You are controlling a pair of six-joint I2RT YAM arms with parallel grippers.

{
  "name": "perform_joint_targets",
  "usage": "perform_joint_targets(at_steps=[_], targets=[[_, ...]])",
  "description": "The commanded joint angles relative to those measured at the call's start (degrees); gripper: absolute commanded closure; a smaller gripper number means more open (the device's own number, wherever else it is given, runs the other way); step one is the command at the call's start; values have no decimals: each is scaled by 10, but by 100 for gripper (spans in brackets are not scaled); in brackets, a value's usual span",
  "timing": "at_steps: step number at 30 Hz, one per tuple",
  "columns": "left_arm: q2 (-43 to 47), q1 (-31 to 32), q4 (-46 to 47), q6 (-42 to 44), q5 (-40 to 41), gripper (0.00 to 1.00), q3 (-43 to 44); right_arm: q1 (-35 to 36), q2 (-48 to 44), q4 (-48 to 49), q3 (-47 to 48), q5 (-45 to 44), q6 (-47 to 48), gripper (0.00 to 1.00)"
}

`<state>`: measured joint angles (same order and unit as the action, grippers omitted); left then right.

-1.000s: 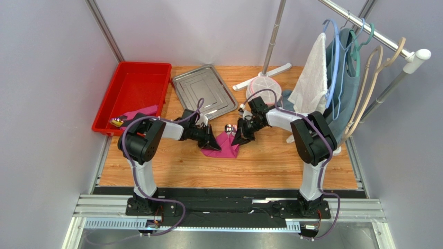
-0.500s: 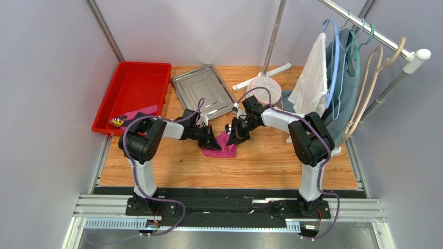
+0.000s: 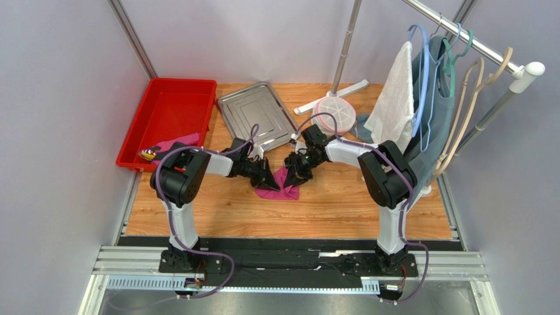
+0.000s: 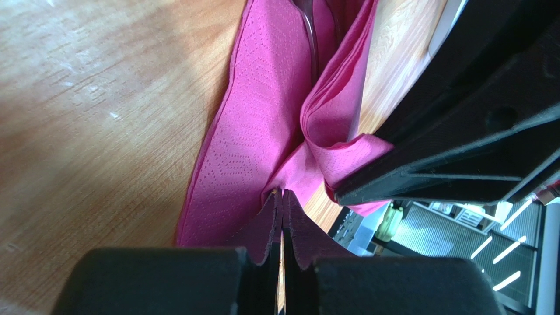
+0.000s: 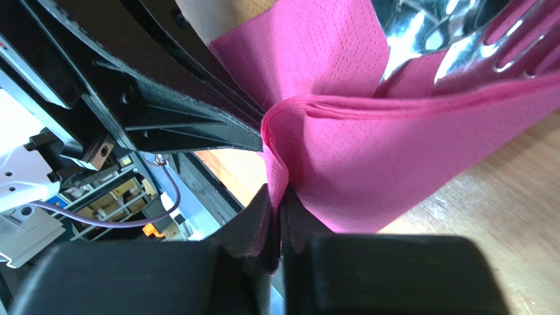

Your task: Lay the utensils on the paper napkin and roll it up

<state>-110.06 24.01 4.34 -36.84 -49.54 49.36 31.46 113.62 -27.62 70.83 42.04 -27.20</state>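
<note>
The near half of the bench [image 3: 328, 210] is bare wood. At its middle lies the paper napkin [image 3: 277, 189], bunched into a narrow fold between the two arms. The left gripper [image 4: 282, 203] sits at the napkin's 9 o'clock with its jaws closed on an edge of the pink sheet. The right gripper [image 5: 279, 203], at about 2 o'clock, is pinched on a doubled fold of the same sheet. The utensils [image 5: 420, 39] lie inside that fold; the right wrist view shows their shiny ends just beyond the crease, half wrapped in paper.

The step in hand looks like the rolling. To do it well, both pinches should probably travel together across the cutlery, staying low so the thin paper neither tears nor drags the metal out sideways.

Farther back, at 11 o'clock of the napkin, is the steel tray [image 3: 256, 115], and at 10 o'clock the red bin [image 3: 171, 118].

Compared with a second ago, the right gripper has moved leftward toward the left one. The napkin is squeezed narrower, and the shiny tip that showed at its far edge is now covered.
</note>
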Motion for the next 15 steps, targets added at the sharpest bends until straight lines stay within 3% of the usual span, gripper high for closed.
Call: perform_joint_targets(at_steps=[1,3,5,10,13,15], targets=[[14,5,15,7,5,93,-4,5,9,32,7,-1,0,80],[34,2,16,5,-1,90,-10,4,9,34,4,2,-5,67],[56,-3,14,5,-5,87,-15,4,8,41,3,6,-9,61],[89,-42,-22,17,-13,79,-28,4,11,48,6,11,-16,50],[102,-71,-24,18,-22,74,-32,4,14,49,8,16,-17,50],[108,-86,-24,17,-26,70,-27,4,13,49,7,14,-18,42]])
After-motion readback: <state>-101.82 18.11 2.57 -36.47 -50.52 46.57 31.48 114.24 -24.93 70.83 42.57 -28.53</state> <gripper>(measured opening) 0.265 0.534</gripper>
